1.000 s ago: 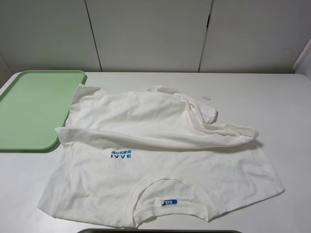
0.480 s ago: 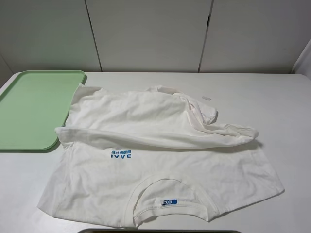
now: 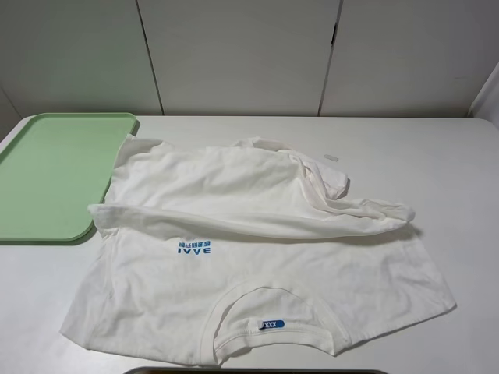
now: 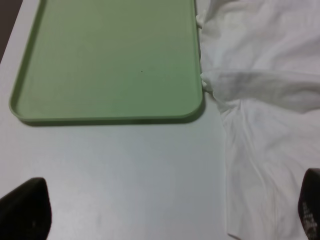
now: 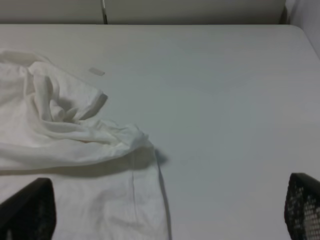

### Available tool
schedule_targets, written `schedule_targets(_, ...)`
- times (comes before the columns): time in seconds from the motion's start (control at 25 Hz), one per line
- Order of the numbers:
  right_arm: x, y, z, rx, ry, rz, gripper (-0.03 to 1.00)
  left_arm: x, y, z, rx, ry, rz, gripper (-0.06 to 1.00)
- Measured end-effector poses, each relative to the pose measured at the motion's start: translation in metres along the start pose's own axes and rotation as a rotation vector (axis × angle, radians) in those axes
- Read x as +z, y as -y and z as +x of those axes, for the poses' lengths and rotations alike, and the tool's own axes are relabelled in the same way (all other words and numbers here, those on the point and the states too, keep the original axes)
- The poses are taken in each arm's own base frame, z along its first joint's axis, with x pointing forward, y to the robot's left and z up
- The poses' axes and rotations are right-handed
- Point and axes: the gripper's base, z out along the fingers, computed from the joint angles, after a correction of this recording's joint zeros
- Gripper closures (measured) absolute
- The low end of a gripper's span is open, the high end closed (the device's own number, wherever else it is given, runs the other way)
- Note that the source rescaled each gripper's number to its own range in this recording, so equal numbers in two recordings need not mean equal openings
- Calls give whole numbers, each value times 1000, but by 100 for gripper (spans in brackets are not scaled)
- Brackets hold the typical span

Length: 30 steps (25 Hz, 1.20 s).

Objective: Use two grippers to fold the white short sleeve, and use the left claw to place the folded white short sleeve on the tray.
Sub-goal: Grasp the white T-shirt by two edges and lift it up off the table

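A white table (image 3: 444,171) fills the lower two thirds of the frame, its matte top evenly lit, with only soft shadows. Across the top of the frame stands a wall of pale grey panels (image 3: 242,54), split by two dark vertical seams (image 3: 150,58), one left of centre and one right. At the upper right a lighter panel (image 3: 490,93) slants in. In the left wrist view, a dark strip (image 4: 9,20) at the upper left, past the table edge, may be floor.
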Motion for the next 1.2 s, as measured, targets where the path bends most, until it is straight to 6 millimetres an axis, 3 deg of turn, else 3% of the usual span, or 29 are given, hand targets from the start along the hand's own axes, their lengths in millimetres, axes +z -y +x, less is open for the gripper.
schedule_targets(0.68,3,0,-1,1,-20,-1,-3,0,0,0,0,0,0,-4)
schedule_targets(0.88,8,-1,-30,2,-85,-6,-3,-5,2,-5,-9,13,24,-4)
schedule_targets(1.04,16,-2,-59,-44,-138,-12,-3,-8,5,-33,-22,-43,51,-4)
schedule_targets(1.2,32,-4,-88,-101,-191,-35,-3,-6,5,-79,1,-115,58,-4)
